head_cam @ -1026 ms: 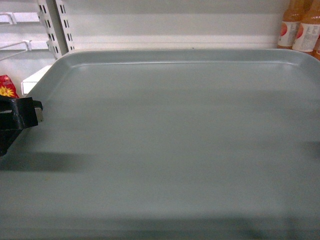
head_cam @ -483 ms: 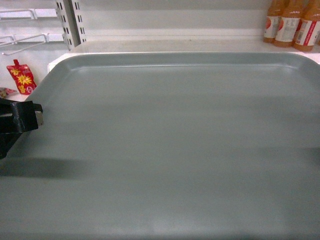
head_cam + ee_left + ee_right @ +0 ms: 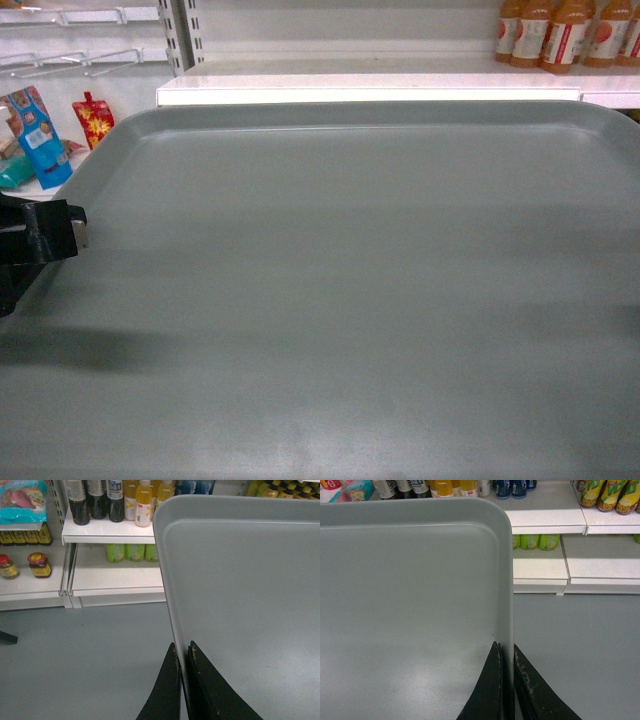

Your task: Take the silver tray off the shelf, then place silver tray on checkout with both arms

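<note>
Before the shelf (image 3: pixel 370 90), both grippers-clamped silver tray (image 3: pixel 350 300)

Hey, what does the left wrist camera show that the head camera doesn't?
Only the left wrist view shows the left gripper jaws closed over the rim of the silver tray, the grey floor under that edge, green bottles on a low board, and dark bottles above. Only the head view shows the tray's whole far rim, the orange-drink bottles at upper right, and the standing snack packets at left. Both show the tray held clear of the shelf, with nothing on it.
</note>
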